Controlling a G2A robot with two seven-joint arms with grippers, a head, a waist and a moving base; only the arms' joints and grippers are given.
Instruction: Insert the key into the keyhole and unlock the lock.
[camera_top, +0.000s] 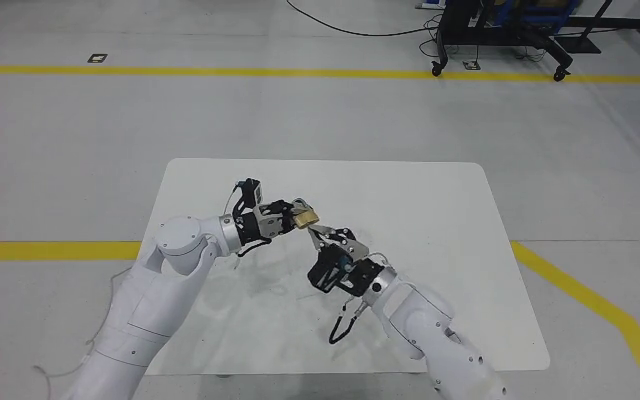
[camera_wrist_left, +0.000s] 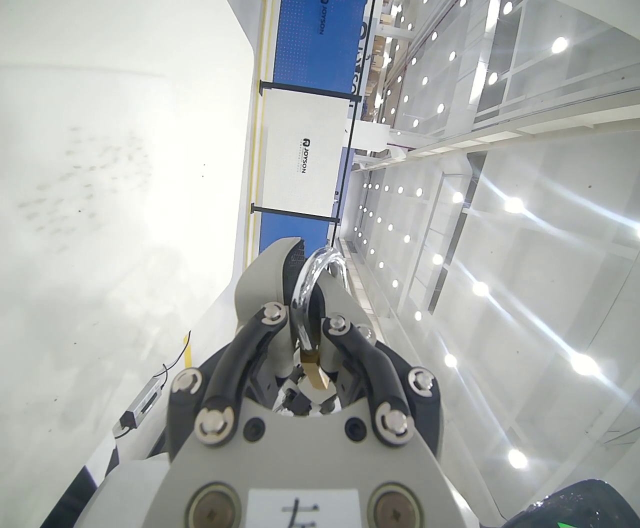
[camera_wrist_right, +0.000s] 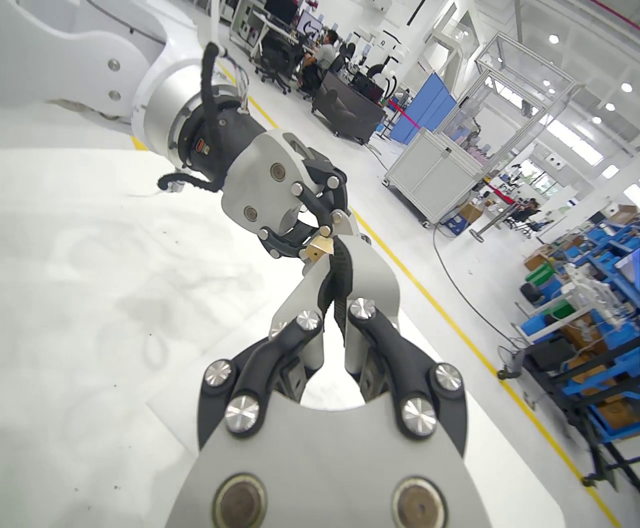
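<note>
Looking down from the top view, the left gripper (camera_top: 291, 216) is clamped on the brass lock (camera_top: 304, 214) and holds it up off the white table (camera_top: 450, 200). The right gripper (camera_top: 315, 233) stands opposite, its tip right against the lock, so the two hands meet over the middle of the table.

From the left wrist view, the silver shackle (camera_wrist_left: 306, 287) sits gripped between the left hand's two fingers and loops out just past their tips. The brass body (camera_wrist_left: 314, 370) shows farther back in the gap between them, nearer the palm.

From the right wrist view, the right hand's fingers (camera_wrist_right: 372, 280) are pressed together with no gap between the dark pads. Their tips touch the brass body, which sticks out to one side of the left hand's fingers. Whether the key is pinched between the right hand's pads cannot be told, as the fingers hide that spot, and the keyhole cannot be made out either.
</note>
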